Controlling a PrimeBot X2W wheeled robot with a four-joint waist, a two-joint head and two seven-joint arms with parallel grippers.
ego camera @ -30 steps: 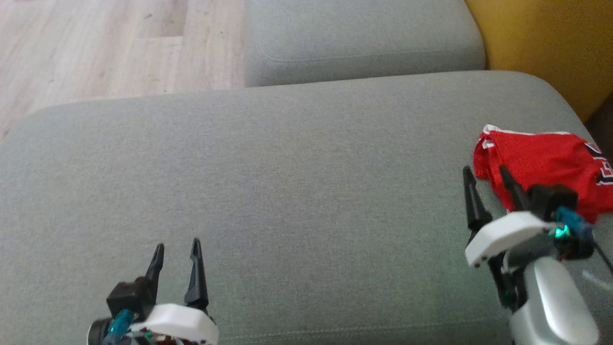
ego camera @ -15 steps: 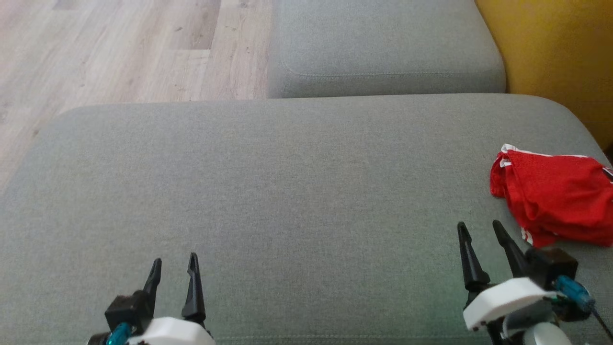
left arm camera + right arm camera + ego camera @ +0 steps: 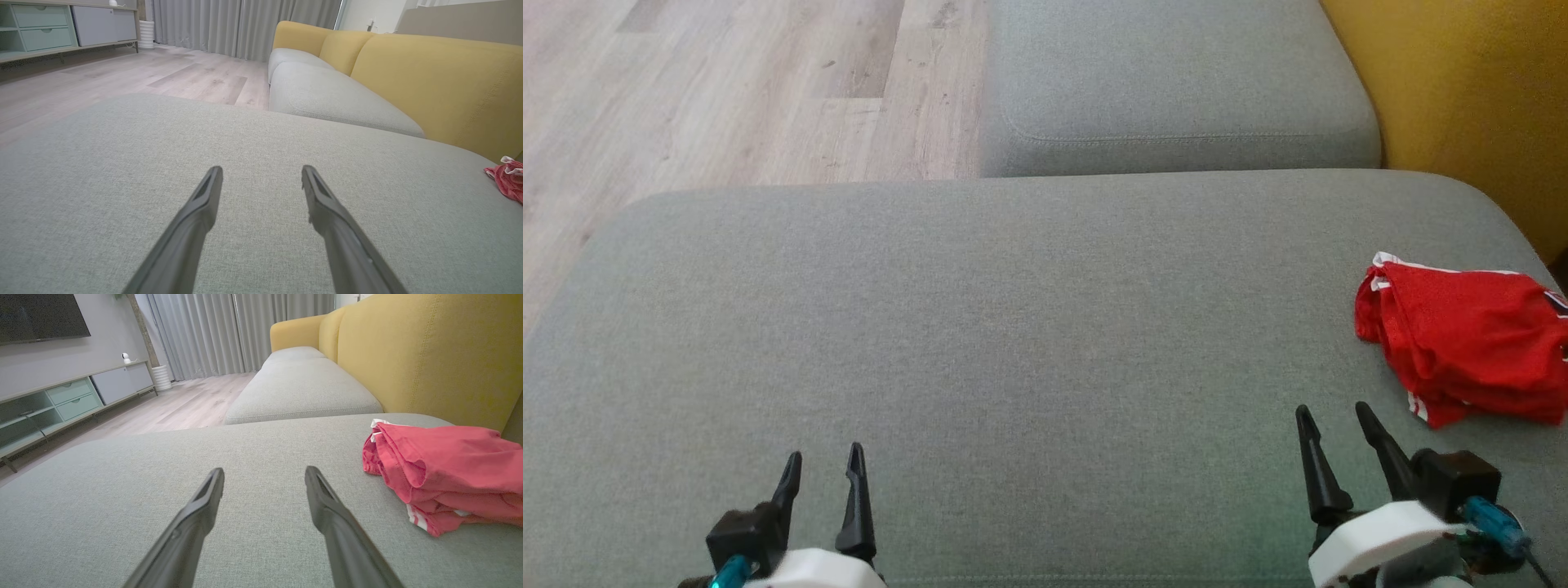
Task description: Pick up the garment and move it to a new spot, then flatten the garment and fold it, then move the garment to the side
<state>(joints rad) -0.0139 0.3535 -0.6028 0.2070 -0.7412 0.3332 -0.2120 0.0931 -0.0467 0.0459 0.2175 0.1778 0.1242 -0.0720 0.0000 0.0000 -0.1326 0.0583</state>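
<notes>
The garment (image 3: 1462, 339) is a red jersey with white trim, folded into a small bundle at the far right edge of the grey cushion (image 3: 1013, 327). It also shows as the garment (image 3: 441, 477) at the right of the right wrist view and the garment (image 3: 506, 177) at the right edge of the left wrist view. My right gripper (image 3: 1331, 416) stands open with nothing between its fingers, just nearer than the bundle and to its left. My left gripper (image 3: 823, 459) is open and empty at the lower left, far from the jersey.
A second grey seat cushion (image 3: 1176, 82) lies beyond the big one. The yellow sofa back (image 3: 1462, 98) rises along the right. Wooden floor (image 3: 727, 90) runs past the cushion's left side. A low cabinet (image 3: 61, 404) stands against the far wall.
The camera has tilted, shifting the whole picture. My right gripper has drawn back from the red bundle, which lies free of it. The left gripper keeps its place.
</notes>
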